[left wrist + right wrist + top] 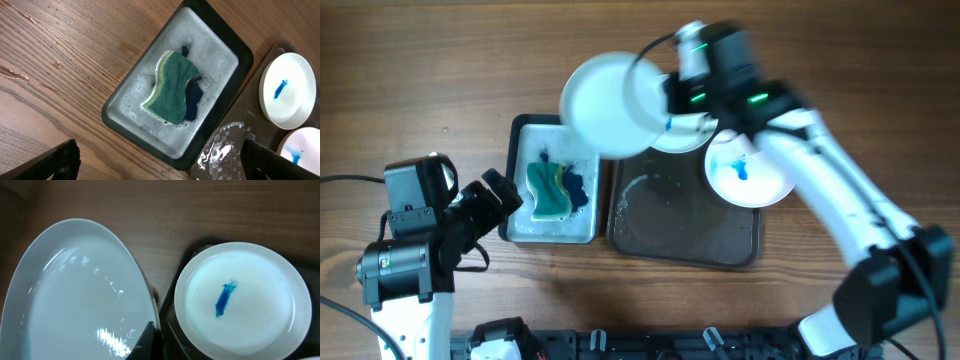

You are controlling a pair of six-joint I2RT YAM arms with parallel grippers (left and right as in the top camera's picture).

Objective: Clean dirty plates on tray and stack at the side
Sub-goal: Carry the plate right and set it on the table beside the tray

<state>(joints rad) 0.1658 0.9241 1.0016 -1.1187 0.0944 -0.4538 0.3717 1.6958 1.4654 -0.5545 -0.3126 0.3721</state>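
My right gripper [660,108] is shut on the rim of a plain white plate [605,105] and holds it in the air over the far ends of the grey and brown trays. In the right wrist view the fingers [157,340] pinch that plate [75,295]. Two plates with blue smears stay on the dark brown tray [680,225]: one [750,170] at its right, one [685,138] partly hidden under my right arm; the latter also shows in the right wrist view [240,300]. My left gripper [500,195] is open and empty beside the grey tray.
A small grey tray [555,225] with soapy water holds a green and yellow sponge [548,190], left of the brown tray. The left wrist view shows the sponge [172,87], both smeared plates [287,87] [302,145] and the wet brown tray [225,150].
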